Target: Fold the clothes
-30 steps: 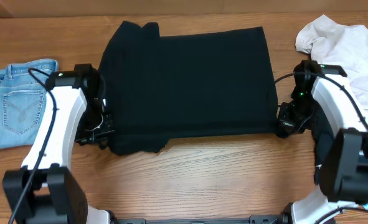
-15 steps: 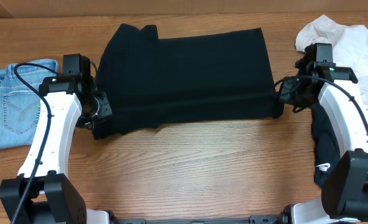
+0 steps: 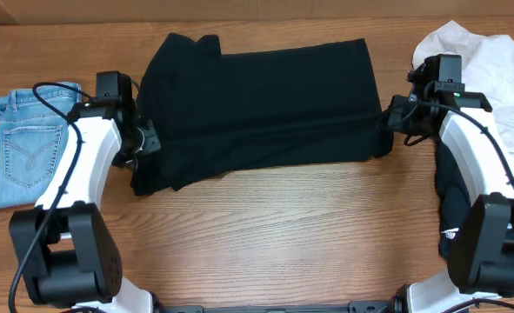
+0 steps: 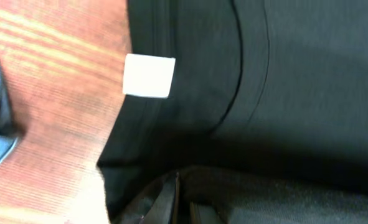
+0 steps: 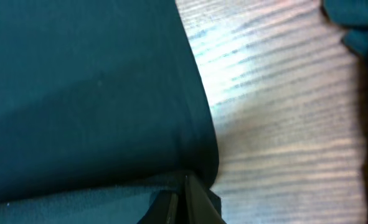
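The left gripper (image 3: 142,146) is clamped on the near left edge of the black garment (image 3: 265,104), and the right gripper (image 3: 396,117) is clamped on its right edge, holding a soft, smooth fold. A square white tag (image 4: 148,76) sits at the garment's edge. Folded denim jeans (image 3: 30,143) lie left of the garment, and crumpled white cloth (image 3: 483,61) lies to its right on the grained wooden table (image 3: 283,235).

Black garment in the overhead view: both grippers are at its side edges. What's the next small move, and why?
Probably carry the pinched front hem on toward the far edge, both arms together. The left gripper and right gripper each appear shut on the black garment, and the lifted layer reaches only partway across the cloth beneath.
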Controlling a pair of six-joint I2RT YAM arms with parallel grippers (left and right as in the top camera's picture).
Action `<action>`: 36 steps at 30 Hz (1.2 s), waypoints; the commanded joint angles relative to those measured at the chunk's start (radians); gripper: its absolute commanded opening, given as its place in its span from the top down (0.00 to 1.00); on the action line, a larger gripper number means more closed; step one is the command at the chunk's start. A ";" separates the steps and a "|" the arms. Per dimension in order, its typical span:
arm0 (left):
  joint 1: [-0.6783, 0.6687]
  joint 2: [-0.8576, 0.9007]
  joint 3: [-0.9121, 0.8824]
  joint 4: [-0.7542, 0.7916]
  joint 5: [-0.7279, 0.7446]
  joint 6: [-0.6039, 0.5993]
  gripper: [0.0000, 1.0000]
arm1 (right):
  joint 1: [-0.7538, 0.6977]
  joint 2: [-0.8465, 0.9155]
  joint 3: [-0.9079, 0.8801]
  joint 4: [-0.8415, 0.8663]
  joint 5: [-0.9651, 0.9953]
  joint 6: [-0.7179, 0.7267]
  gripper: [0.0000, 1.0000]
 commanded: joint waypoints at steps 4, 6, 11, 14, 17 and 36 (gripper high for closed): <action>0.022 0.031 -0.003 0.103 -0.100 -0.021 0.96 | -0.011 0.053 -0.001 0.068 0.051 -0.022 0.95; 0.022 0.040 -0.003 0.148 -0.103 -0.021 0.96 | -0.011 0.061 -0.001 0.094 0.051 -0.022 0.95; 0.021 0.067 -0.003 0.195 -0.101 -0.021 0.96 | -0.011 0.061 -0.001 0.118 0.051 -0.022 0.95; 0.021 0.085 -0.003 0.206 -0.103 -0.021 0.96 | -0.011 0.066 -0.001 0.119 0.050 -0.040 0.95; 0.021 0.095 -0.003 0.215 -0.104 -0.021 0.96 | -0.011 0.077 -0.001 0.125 0.045 -0.043 0.94; 0.019 0.096 -0.003 0.313 -0.114 -0.021 0.63 | -0.010 0.106 -0.002 0.153 0.036 -0.044 0.90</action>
